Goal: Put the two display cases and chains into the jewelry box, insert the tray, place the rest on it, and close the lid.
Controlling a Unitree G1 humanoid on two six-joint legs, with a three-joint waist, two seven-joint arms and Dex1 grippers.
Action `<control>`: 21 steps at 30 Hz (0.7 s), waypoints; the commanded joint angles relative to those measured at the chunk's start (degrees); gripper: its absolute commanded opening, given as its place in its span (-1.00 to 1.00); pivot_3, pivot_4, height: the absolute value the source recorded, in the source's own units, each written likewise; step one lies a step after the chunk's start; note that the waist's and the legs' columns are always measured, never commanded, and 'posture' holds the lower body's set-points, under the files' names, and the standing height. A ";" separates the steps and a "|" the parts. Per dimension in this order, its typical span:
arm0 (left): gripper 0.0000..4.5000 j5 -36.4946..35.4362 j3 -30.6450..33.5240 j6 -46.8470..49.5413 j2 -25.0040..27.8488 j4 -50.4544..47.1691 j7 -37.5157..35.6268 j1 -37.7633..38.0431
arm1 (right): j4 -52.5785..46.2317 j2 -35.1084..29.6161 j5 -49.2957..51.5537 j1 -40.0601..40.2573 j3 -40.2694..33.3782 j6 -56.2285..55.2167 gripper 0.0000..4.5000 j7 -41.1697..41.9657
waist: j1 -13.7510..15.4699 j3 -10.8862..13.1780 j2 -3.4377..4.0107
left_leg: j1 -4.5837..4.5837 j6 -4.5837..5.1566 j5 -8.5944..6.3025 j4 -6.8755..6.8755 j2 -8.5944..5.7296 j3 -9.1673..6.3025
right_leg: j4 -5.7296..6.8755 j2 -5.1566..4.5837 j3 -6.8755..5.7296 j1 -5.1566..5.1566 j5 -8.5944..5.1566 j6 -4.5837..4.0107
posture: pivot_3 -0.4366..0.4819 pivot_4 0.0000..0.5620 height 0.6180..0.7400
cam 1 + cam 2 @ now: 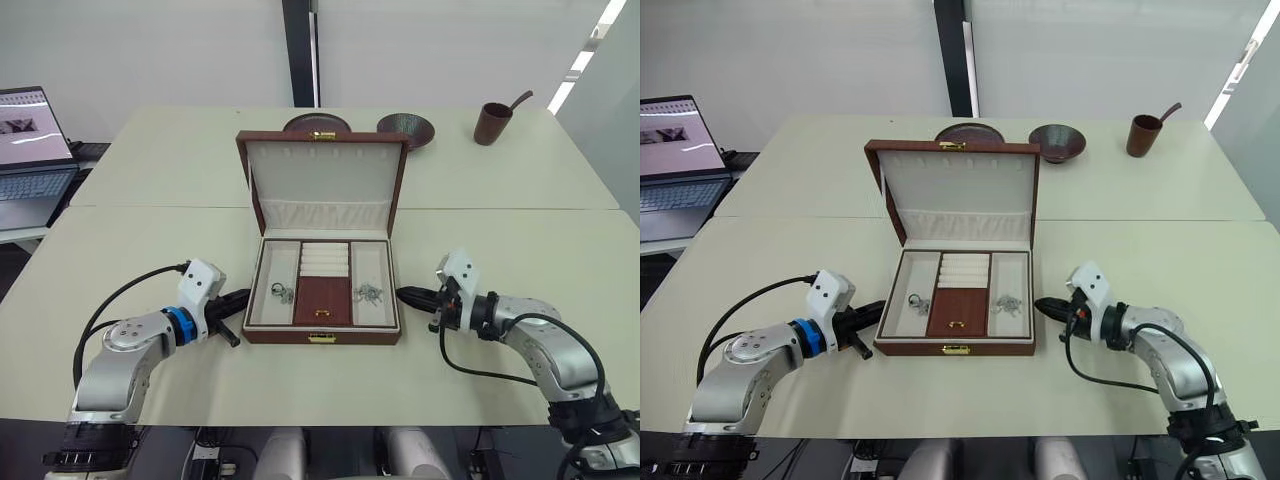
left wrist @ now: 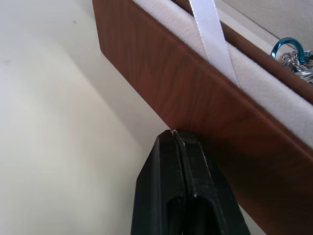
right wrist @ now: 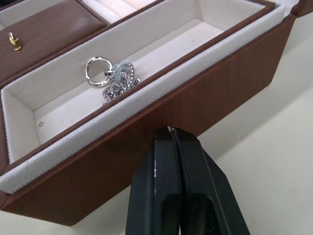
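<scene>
A large rectangular reddish-brown leather-look jewelry box with a small gold clasp is set at the middle of the pale cream table, and is taken here as the landmark.

The hinged lid, lined in cream padding with a gathered pocket, is held upright at the far edge of the box, so the box is open.

The shallow brown tray with cream-lined sections, ring-roll rows and a small gold pull is seated inside the box.

Thin silvery metal chains are lying in the tray's side sections: one small heap with a ring in the section on the box's left, another heap with a ring in the section on its right.

A white ribbon is seen crossing the cream rim of the box's left wall.

The left gripper is placed against the box's left outer wall, its two black fingers pressed together with nothing between them.

The right gripper is placed against the box's right outer wall, its fingers likewise pressed together and empty.

Behind the box, two dark round dishes are set, one partly hidden by the lid.

Farther right of these, a brown cup with a handled utensil is standing.

Well to the left of the box, an open laptop is seen on a separate surface.
</scene>
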 commanded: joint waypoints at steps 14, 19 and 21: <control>-1.00 -2.84 -3.80 -3.35 -3.17 -5.63 -3.99 5.73 | -4.56 0.75 3.75 2.78 2.15 0.92 -0.99 2.33 | 0.00 -0.09 0.10 | 0.71 0.01 -0.02 -0.08 -0.01 0.04 | -0.08 0.00 0.02 0.65 -0.06 0.05 | -0.05 -0.47 1.00; -1.00 -2.74 0.61 -11.35 -3.44 -2.10 -4.39 5.71 | -3.03 -1.60 4.62 3.07 -1.16 0.48 -0.99 3.90 | 0.05 -0.05 0.04 | 0.67 0.01 -0.01 -0.06 0.00 0.03 | -0.08 0.00 0.01 0.64 -0.06 0.05 | -0.05 -0.47 1.00; -1.00 -2.88 2.92 -13.60 -3.09 -0.44 -4.49 5.55 | -1.96 -3.22 5.03 2.97 -2.91 0.20 -0.99 4.95 | 0.08 0.01 -0.02 | 0.60 0.01 -0.01 -0.06 0.00 0.04 | -0.08 -0.01 -0.02 0.60 -0.06 0.05 | -0.05 -0.47 1.00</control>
